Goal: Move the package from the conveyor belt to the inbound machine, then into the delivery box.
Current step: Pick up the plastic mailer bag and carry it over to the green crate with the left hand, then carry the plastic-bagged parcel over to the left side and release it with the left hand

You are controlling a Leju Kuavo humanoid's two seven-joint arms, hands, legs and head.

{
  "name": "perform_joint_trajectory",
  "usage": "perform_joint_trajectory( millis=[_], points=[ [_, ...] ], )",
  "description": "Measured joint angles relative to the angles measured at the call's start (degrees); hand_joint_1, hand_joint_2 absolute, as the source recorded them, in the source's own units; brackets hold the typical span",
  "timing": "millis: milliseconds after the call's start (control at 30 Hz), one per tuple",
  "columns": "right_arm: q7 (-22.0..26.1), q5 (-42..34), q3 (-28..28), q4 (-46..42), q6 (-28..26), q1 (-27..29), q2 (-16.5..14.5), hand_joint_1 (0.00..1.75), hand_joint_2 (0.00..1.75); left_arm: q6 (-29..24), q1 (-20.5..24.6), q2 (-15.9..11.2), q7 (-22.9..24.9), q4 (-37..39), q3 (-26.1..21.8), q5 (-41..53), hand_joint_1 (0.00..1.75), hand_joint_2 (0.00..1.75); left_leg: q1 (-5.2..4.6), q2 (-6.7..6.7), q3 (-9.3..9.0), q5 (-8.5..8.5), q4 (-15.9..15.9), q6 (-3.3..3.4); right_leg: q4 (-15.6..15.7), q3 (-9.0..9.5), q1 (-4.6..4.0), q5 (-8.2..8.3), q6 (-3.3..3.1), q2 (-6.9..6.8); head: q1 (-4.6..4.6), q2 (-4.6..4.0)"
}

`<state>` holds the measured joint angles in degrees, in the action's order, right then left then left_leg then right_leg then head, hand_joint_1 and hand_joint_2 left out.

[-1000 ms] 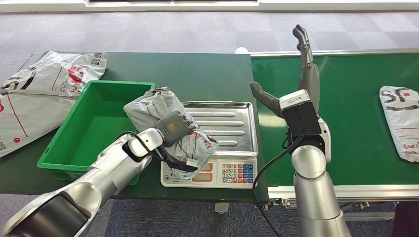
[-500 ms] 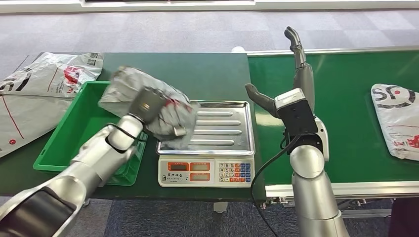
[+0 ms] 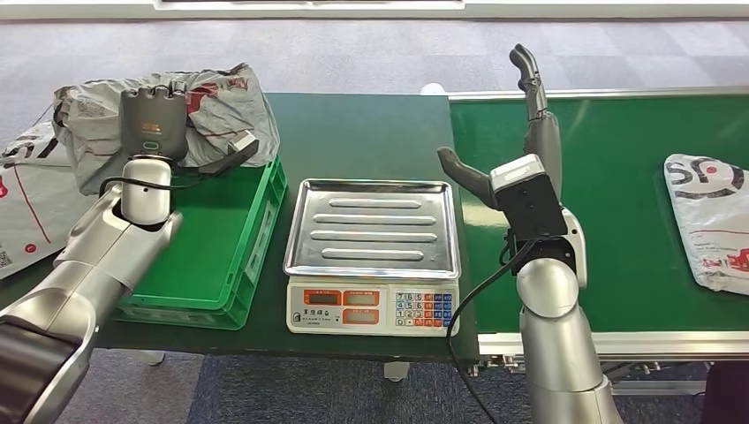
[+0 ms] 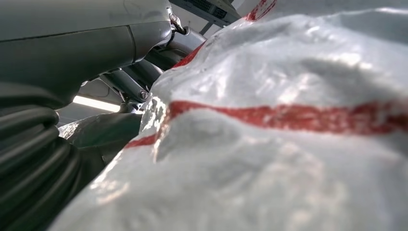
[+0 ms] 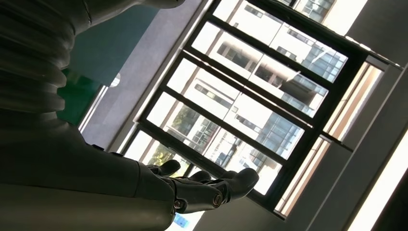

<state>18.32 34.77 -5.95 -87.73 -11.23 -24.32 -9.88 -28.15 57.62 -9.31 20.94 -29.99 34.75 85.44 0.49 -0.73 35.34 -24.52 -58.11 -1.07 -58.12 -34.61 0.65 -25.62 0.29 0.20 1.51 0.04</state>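
Observation:
My left hand (image 3: 157,119) grips a crumpled grey package (image 3: 212,102) with red print and holds it up above the far end of the green delivery box (image 3: 199,234). Up close, the package (image 4: 269,144) fills most of the left wrist view. The scale's steel tray (image 3: 375,228) lies bare in the middle of the table. My right hand (image 3: 521,132) is raised over the left end of the green conveyor belt (image 3: 618,194), fingers spread and pointing up, holding nothing; its fingers (image 5: 207,185) show against a window.
A white package (image 3: 711,221) lies on the belt at the right edge. A flat grey mailer (image 3: 26,190) lies on the table left of the box. The scale's keypad (image 3: 424,309) faces me at the table's front.
My left hand has lifted the package off the scale tray and swung it left and away, over the green box. The right hand has stayed raised.

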Motion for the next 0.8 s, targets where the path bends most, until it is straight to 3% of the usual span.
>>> perform_joint_trajectory(
  millis=[633, 767, 800],
  points=[
    [0.05, -0.2, 0.0, 0.03, -0.01, -0.11, -0.1, 0.0, 1.75, -0.2, 0.0, -0.52, -0.06, -0.16, -0.13, 0.0, 1.75, 1.75, -0.01, 0.01, 0.0, 0.0, 0.01, -0.01, 0.0, 0.0, -0.04, 0.0, 0.0, 0.01, 0.0, 0.0],
    [0.37, -0.76, -0.01, 0.26, -0.1, -0.84, -0.1, 0.0, 1.75, 1.52, 0.01, -0.72, 0.27, 0.34, -0.18, 0.0, 0.0, 0.0, -0.01, 0.01, 0.01, 0.0, 0.01, -0.01, 0.0, 0.01, -0.04, 0.0, 0.0, 0.01, 0.0, 0.0],
    [0.5, -1.02, -0.01, 0.43, -0.22, -1.17, -0.1, 0.0, 1.75, 3.55, 0.01, -0.78, 1.06, 0.92, -0.41, 0.0, 0.0, 0.0, -0.01, 0.01, 0.01, 0.0, 0.02, -0.01, 0.0, 0.01, -0.05, 0.0, -0.01, 0.01, 0.0, 0.0]
  ],
)
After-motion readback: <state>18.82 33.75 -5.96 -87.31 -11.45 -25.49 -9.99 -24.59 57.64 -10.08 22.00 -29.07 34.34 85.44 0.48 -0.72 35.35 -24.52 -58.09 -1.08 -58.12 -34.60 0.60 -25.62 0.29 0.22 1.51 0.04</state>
